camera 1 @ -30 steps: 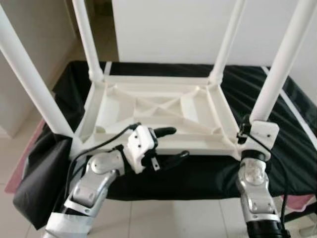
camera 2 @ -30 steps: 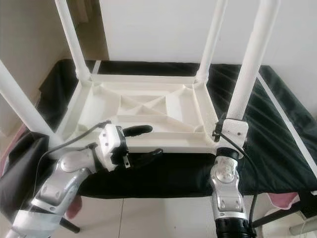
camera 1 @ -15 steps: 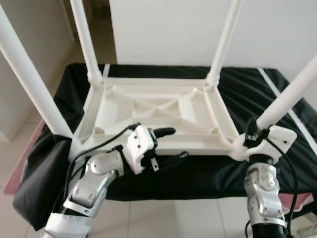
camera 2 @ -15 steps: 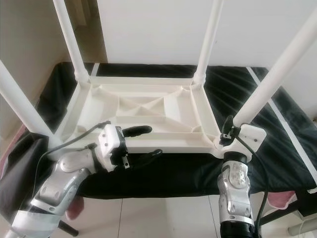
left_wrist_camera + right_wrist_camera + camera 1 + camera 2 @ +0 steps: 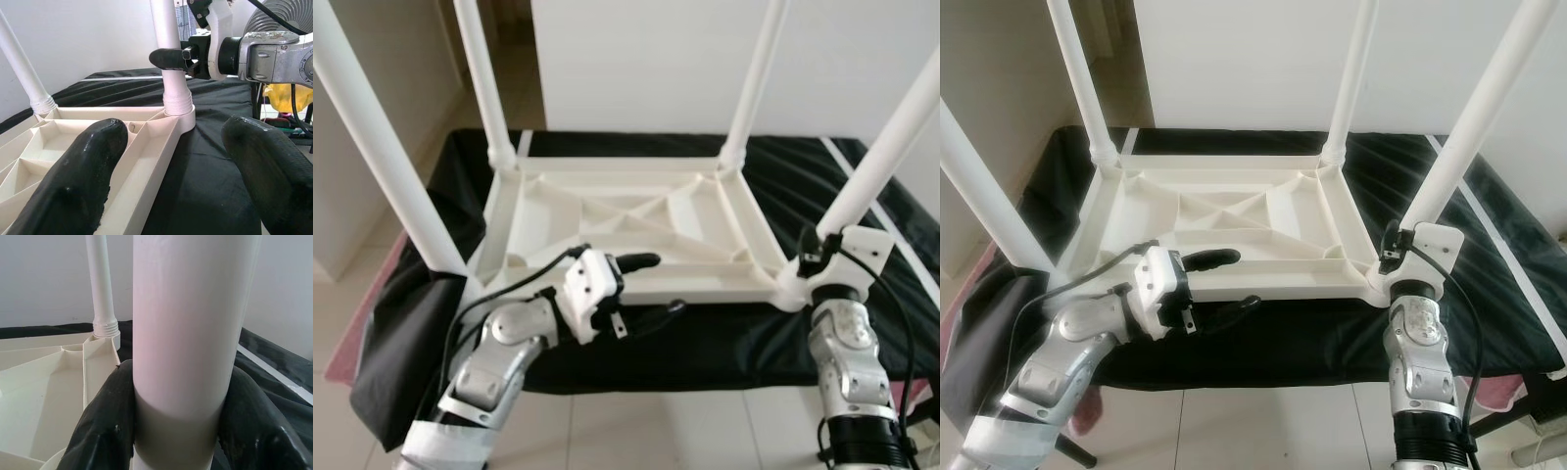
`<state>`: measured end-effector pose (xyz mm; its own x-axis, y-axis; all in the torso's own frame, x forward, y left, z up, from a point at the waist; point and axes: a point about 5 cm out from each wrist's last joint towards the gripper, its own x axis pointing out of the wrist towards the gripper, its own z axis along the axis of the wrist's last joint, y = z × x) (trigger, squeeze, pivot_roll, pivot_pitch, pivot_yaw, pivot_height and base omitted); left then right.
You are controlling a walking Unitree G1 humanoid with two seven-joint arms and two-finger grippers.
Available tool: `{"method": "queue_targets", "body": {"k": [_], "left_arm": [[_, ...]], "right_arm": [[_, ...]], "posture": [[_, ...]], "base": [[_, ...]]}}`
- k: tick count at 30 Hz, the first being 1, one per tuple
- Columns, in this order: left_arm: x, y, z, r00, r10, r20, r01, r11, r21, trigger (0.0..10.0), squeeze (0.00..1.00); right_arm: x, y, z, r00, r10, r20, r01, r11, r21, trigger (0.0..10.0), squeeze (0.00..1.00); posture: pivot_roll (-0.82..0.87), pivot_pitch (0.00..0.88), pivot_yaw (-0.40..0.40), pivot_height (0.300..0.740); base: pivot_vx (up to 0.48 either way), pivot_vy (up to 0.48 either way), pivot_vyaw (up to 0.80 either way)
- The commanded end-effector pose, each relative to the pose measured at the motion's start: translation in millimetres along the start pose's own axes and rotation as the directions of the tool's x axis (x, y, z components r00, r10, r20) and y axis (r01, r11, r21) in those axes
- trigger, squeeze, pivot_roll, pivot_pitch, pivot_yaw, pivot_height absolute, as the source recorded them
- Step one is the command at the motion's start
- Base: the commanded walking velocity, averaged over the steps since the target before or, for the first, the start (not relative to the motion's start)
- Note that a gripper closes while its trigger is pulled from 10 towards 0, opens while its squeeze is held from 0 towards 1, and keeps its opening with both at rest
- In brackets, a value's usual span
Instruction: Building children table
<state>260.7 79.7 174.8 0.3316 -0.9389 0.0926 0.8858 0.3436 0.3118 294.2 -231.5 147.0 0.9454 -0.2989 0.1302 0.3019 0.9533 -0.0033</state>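
black sheet (image 5: 803,176) — upturned table (image 5: 626,220) | right pincer (image 5: 176,431) clamps leg (image 5: 1474,122) | left pincer (image 5: 651,284) spread — straddles rim | no writing

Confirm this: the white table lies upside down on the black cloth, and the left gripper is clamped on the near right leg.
Wrong arm. The right gripper is clamped on the near right leg, as the right wrist view shows. The left gripper is open at the near rim. The white table does lie upside down on the black cloth.

A black cloth (image 5: 773,171) with a white stripe covers the worktop. Behind the cloth rises a plain white wall (image 5: 646,59). Pale floor tiles (image 5: 636,436) lie before it, daylit.
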Motion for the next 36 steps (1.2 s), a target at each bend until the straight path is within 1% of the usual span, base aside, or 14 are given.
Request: {"method": "queue_targets", "body": {"k": [1,6,10,11,13,14,16,17,19,22,24,29,34,36], "left_arm": [[-0.3,-0.2,0,1.000,0.002,0.000,-0.002,1.000,0.008,10.0,0.00],[-0.5,-0.3,1,1.000,0.002,0.000,-0.002,1.000,0.007,10.0,0.00],[-0.1,0.5,1,1.000,-0.001,0.000,0.001,1.000,0.007,10.0,0.00],[-0.1,0.5,1,1.000,-0.001,0.000,0.001,1.000,0.007,10.0,0.00],[0.3,0.9,1,1.000,-0.002,0.000,0.002,1.000,0.007,10.0,0.00],[0.3,0.9,1,1.000,-0.002,0.000,0.002,1.000,0.007,10.0,0.00],[1.6,0.4,1,1.000,-0.005,0.003,0.005,1.000,0.006,10.0,0.00],[1.6,0.4,1,1.000,-0.005,0.003,0.005,1.000,0.006,10.0,0.00],[2.5,0.1,2,1.000,-0.010,0.006,0.010,1.000,0.005,10.0,0.00],[2.5,0.7,2,1.000,-0.012,0.006,0.012,1.000,0.005,10.0,0.00],[2.2,1.4,2,1.000,-0.014,0.005,0.014,1.000,0.005,10.0,0.00],[2.5,1.8,2,1.000,-0.015,0.005,0.015,1.000,0.004,10.0,0.00],[3.7,1.9,2,1.000,-0.018,0.006,0.018,1.000,0.004,10.0,0.00],[4.6,2.2,2,1.000,-0.014,0.010,0.014,1.000,0.005,10.0,0.00]], "right_arm": [[-20.7,-6.5,-57,0.957,-0.023,-0.289,0.003,0.998,-0.068,10.0,0.00],[-25.2,-2.2,-58,0.956,-0.038,-0.292,0.024,0.998,-0.051,10.0,0.00],[-30.7,5.6,-56,0.949,-0.167,-0.268,0.168,0.986,-0.020,10.0,0.00],[-30.7,5.6,-56,0.949,-0.167,-0.268,0.168,0.986,-0.020,10.0,0.00],[-32.3,11.9,-53,0.909,-0.328,-0.257,0.341,0.940,0.008,10.0,0.00],[-32.3,11.9,-53,0.909,-0.328,-0.257,0.341,0.940,0.008,10.0,0.00],[-32.6,21.0,-49,0.866,-0.423,-0.268,0.450,0.892,0.048,10.0,0.00],[-32.6,21.0,-49,0.866,-0.423,-0.268,0.450,0.892,0.048,10.0,0.00],[-28.6,32.5,-47,0.859,-0.422,-0.291,0.464,0.881,0.090,10.0,0.00],[-23.4,34.5,-44,0.858,-0.421,-0.293,0.468,0.877,0.108,10.0,0.00],[-21.7,33.6,-49,0.834,-0.428,-0.347,0.492,0.862,0.119,10.0,0.00],[-10.3,38.1,-44,0.816,-0.450,-0.362,0.517,0.848,0.112,10.0,0.00],[-3.6,40.7,-39,0.794,-0.493,-0.356,0.545,0.836,0.059,10.0,0.00],[3.7,41.4,-36,0.790,-0.525,-0.317,0.543,0.839,-0.035,10.0,0.00]], "posture": [[-0.03,0.032,0.009,0.740],[-0.04,0.034,0.011,0.740],[-0.04,0.032,0.012,0.740],[-0.04,0.032,0.012,0.740],[-0.04,0.032,0.015,0.740],[-0.04,0.032,0.015,0.740],[-0.04,0.030,0.019,0.740],[-0.04,0.030,0.019,0.740],[-0.04,0.028,0.023,0.740],[-0.04,0.029,0.025,0.740],[-0.04,0.028,0.028,0.740],[-0.04,0.028,0.033,0.740],[-0.04,0.031,0.035,0.740],[-0.04,0.031,0.028,0.740]], "base": [[0.000,0.000,0.00],[0.000,0.000,0.00],[0.000,0.000,0.00],[0.000,0.000,0.00],[0.000,0.000,0.00],[0.000,0.000,0.00],[0.000,0.000,0.00],[0.000,0.000,0.00],[0.000,0.000,0.00],[0.000,0.000,0.00],[0.000,0.000,0.00],[0.000,0.000,0.00],[0.000,0.000,0.00],[0.000,0.000,0.00]]}}
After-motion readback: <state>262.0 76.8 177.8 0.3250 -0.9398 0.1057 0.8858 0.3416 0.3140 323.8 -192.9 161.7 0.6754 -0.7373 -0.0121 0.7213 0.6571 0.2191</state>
